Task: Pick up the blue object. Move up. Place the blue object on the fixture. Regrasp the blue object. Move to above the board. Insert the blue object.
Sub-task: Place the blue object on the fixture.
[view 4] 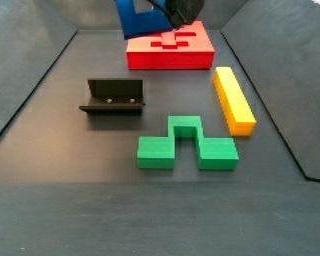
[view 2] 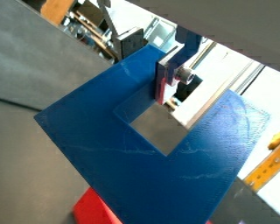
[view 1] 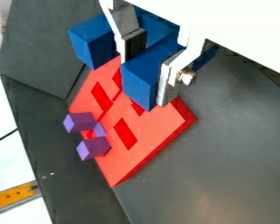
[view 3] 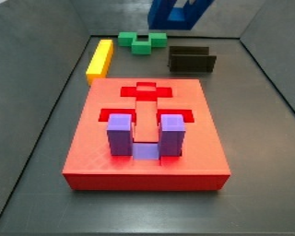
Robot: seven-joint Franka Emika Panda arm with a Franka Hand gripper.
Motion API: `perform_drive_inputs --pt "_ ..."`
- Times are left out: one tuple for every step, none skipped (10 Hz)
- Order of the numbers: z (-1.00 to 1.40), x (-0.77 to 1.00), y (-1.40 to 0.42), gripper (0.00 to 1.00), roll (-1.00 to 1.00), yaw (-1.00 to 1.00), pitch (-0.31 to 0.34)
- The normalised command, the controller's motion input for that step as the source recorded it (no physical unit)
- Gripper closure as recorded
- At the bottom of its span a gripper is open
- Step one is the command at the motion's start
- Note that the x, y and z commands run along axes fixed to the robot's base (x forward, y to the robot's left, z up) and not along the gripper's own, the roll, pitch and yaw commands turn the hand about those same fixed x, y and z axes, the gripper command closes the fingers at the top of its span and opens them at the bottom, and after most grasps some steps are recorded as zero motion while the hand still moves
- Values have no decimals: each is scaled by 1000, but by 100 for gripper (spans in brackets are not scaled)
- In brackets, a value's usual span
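The end effector [view 1: 152, 54] is up in the air above the board [view 1: 143, 131]. Its fingers [view 1: 170, 77] pinch the blue object [view 1: 143, 74], which hangs high over the red slab.

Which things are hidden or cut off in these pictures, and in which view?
- Gripper: in both side views its body is cut off by the upper edge.
- Blue object: only its lower part shows in a side view.
- Board: in a wrist view the blue object hides nearly all of it.
- Board recesses: partly hidden behind the blue object.
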Motion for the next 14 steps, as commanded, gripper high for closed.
perform_drive_inputs --pt "-509 523 23 100 617 -360 369" --pt "-483 440 31 100 597 -411 394" --pt "-443 369 43 100 546 -460 406" --pt "-254 329 0 100 389 -491 414" --pt "0 509 0 100 26 -411 337" --pt "0 629 0 100 -120 -377 289" --pt "0 566 123 100 -554 -537 126" --pt "49 483 83 100 -686 -611 0" --pt "114 294 137 100 -914 -491 -157" --pt "171 0 363 100 -1000 -143 -420" --pt "249 -186 280 100 -1000 -129 -677" --pt "311 -191 271 100 -1000 -117 -686" --pt "397 -160 311 100 -1000 -97 -594" --pt "434 -137 277 100 -1000 -69 -529"
